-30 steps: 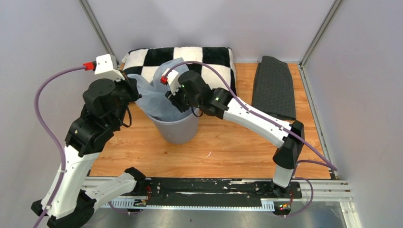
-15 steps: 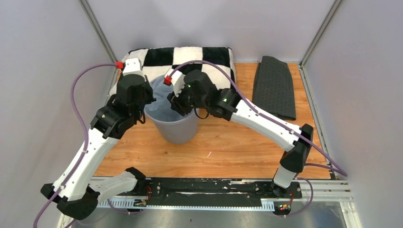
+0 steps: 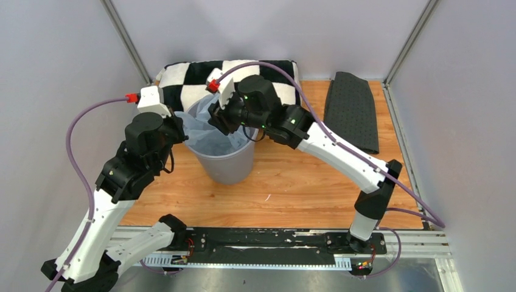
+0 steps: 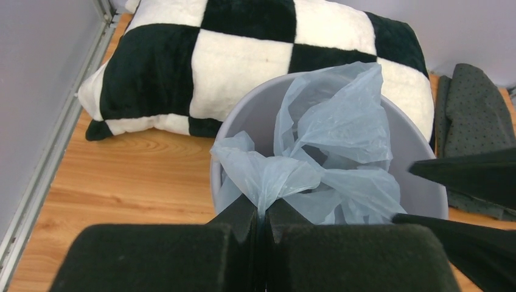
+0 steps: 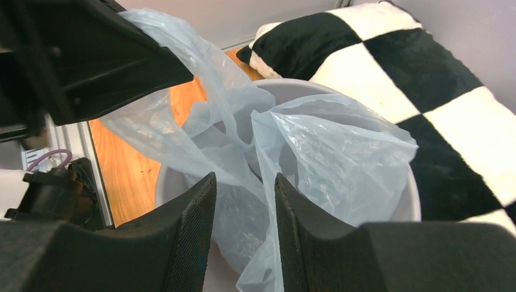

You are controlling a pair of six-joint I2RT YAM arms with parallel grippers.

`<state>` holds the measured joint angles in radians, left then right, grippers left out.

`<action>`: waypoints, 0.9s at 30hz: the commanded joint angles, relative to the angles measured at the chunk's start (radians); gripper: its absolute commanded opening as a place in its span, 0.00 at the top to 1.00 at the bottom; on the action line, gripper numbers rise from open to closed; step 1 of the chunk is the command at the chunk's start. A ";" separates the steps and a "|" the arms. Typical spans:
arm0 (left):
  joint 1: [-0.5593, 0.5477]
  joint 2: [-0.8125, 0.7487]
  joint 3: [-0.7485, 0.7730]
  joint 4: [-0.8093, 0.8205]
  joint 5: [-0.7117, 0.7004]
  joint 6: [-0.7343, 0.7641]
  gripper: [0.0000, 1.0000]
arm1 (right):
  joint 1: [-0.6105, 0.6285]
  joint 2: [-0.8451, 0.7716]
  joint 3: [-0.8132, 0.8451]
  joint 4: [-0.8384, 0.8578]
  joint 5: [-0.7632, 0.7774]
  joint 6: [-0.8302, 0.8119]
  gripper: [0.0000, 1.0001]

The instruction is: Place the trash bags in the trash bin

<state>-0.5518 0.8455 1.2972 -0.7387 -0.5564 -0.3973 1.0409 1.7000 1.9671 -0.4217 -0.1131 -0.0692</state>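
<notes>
The pale blue-grey trash bag (image 3: 210,135) lies bunched inside the round grey trash bin (image 3: 226,165), with folds rising above the rim. My left gripper (image 3: 177,123) hangs over the bin's left rim. In the left wrist view it (image 4: 263,210) is shut on a pinched corner of the bag (image 4: 341,128), just above the bin's wall (image 4: 252,118). My right gripper (image 3: 220,121) hovers over the bin's mouth. Its jaws (image 5: 243,179) stand open, and loose film of the bag (image 5: 328,146) hangs between them, unclamped, above the bin's rim (image 5: 415,204).
A black-and-white checkered pillow (image 3: 243,72) lies right behind the bin against the back wall. A dark grey textured mat (image 3: 353,112) rests at the back right. Grey walls close in on the left, right and back, and wooden floor (image 3: 292,188) lies in front.
The bag has dropped from above the rim down into the bin. My left gripper swung in over the bin, then drew back left. My right gripper shifted toward the pillow and opened slightly.
</notes>
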 commanded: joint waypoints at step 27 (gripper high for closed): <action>0.006 -0.071 -0.040 0.002 0.055 -0.011 1.00 | 0.034 0.235 0.141 -0.083 0.176 -0.037 0.59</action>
<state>-0.5518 0.7841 1.2697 -0.7391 -0.5148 -0.3977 1.0447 1.9182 2.0552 -0.4870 -0.0227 -0.0750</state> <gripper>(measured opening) 0.001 0.430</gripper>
